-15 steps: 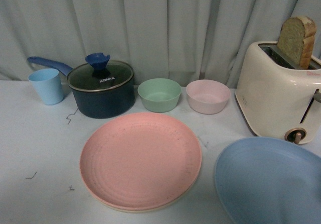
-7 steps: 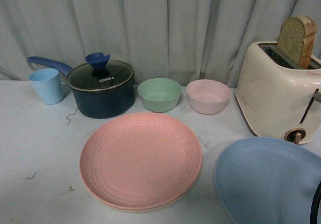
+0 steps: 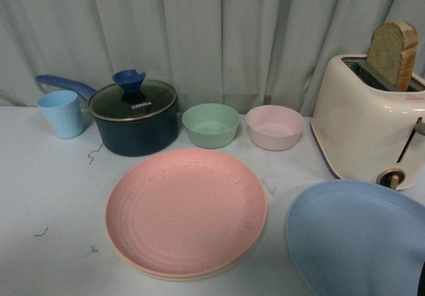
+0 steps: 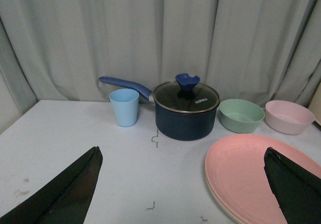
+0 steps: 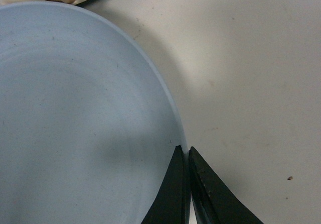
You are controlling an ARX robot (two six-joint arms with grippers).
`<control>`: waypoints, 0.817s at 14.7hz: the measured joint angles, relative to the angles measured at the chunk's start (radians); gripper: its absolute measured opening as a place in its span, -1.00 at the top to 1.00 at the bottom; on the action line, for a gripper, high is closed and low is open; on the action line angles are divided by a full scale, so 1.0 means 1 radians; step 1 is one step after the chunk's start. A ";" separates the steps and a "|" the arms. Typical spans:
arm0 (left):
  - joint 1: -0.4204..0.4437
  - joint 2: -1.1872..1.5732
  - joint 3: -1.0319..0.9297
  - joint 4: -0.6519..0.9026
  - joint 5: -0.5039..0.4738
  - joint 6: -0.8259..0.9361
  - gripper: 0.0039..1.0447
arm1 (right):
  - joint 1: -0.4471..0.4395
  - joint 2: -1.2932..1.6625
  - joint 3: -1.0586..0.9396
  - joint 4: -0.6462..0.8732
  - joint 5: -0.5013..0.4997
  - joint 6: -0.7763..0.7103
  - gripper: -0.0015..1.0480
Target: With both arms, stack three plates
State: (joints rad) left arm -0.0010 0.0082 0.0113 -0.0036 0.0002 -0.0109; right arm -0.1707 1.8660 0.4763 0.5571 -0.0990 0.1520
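Front cam: pink plate [image 3: 186, 210] sits mid-bench on top of cream-beige plate [image 3: 174, 277]; only a sliver of the cream rim shows along the near edge. Light blue plate [image 3: 358, 239] is to the right, apart from the stack, cropped by the frame. Back row on bench [image 3: 53, 196], left to right: blue cup [image 3: 62, 113], dark blue lidded pot [image 3: 136, 127], green bowl [image 3: 210, 125], pink bowl [image 3: 275, 127]. Cream toaster [image 3: 368, 120] far right, bread slice [image 3: 393, 54] sticking up. Grey curtain [image 3: 219, 30] behind.
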 joint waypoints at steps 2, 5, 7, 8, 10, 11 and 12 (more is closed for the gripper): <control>0.000 0.000 0.000 0.000 -0.001 0.000 -0.88 | -0.022 -0.001 -0.003 0.003 -0.014 -0.011 0.95; 0.000 0.000 0.000 0.000 0.000 0.000 -0.88 | -0.055 -0.068 -0.038 -0.042 -0.048 -0.014 0.95; 0.000 0.000 0.000 0.000 0.000 0.000 -0.88 | -0.088 -0.216 -0.074 -0.130 -0.102 -0.015 0.95; 0.000 0.000 0.000 0.000 0.000 0.000 -0.88 | -0.103 -0.299 -0.082 -0.183 -0.134 -0.015 0.95; 0.000 0.000 0.000 0.000 0.000 0.000 -0.88 | -0.118 -0.493 -0.086 -0.316 -0.217 -0.005 0.95; 0.000 0.000 0.000 0.000 0.000 0.000 -0.88 | -0.107 -0.579 -0.086 -0.366 -0.241 0.009 0.95; 0.000 0.000 0.000 0.000 0.000 0.000 -0.88 | -0.074 -0.642 -0.083 -0.401 -0.240 0.028 0.95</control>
State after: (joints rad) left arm -0.0010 0.0082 0.0113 -0.0036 -0.0002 -0.0109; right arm -0.2451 1.2243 0.3935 0.1558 -0.3393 0.1802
